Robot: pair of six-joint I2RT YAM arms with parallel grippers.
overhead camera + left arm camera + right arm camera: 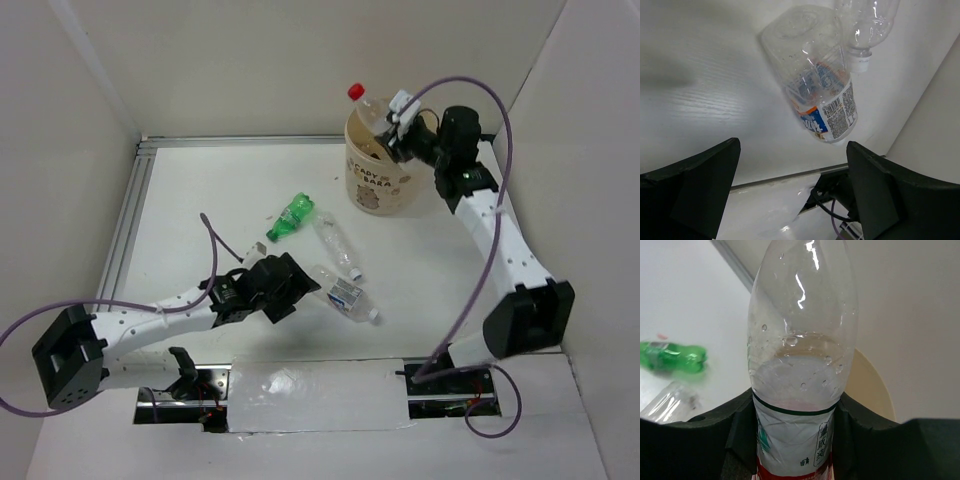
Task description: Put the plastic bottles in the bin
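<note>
Left claw (300, 285) gapes beside blue-labelled bottle (345, 293) — right claw (392, 130) clamps red-capped bottle (368, 110) above bin (385, 185), green bottle (291, 217) between.

The bin (380, 188) is coloured beige, and brown lettering is printed on it. A red cap is seen on the clear bottle (373, 113). The green bottle (291, 216) is all green. A blue, white and orange label is shown on the labelled bottle (826, 111).
</note>
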